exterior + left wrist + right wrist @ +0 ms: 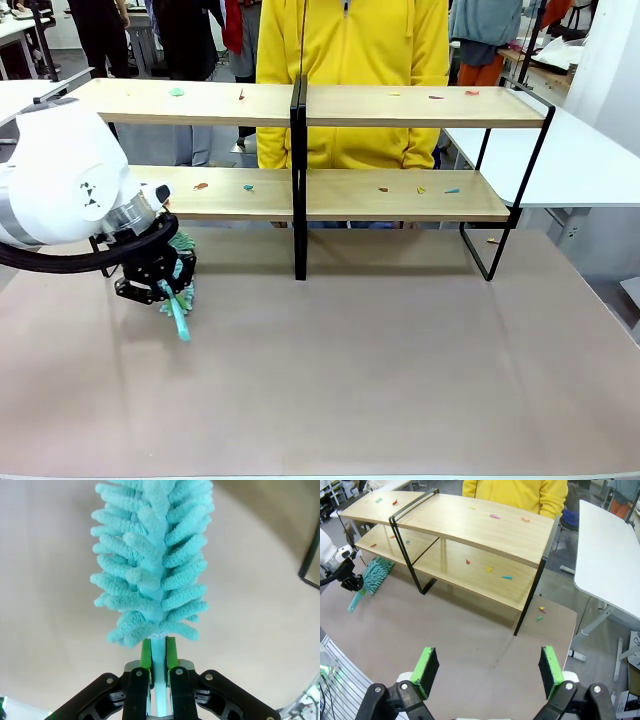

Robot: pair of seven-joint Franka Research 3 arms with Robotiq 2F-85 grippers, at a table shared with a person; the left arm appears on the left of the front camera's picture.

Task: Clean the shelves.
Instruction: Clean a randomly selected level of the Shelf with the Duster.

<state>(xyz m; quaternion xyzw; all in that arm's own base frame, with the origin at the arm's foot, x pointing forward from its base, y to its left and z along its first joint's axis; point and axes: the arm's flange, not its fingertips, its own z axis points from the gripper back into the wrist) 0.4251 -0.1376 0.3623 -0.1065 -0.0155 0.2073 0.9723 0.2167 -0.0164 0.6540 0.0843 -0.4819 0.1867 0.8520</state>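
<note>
- Shelves [400,107] are set along the far side of the table [400,380]; small coloured scraps [452,190] are scattered on both boards.
- Left gripper [159,652] is pinched on the handle of a teal duster [150,555], low by the shelves' left end.
- Right gripper [490,672] is spread wide above the table.

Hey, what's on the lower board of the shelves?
Small coloured scraps lie scattered along the lower board. In the front view the left arm covers its left end, so anything there is hidden.
</note>
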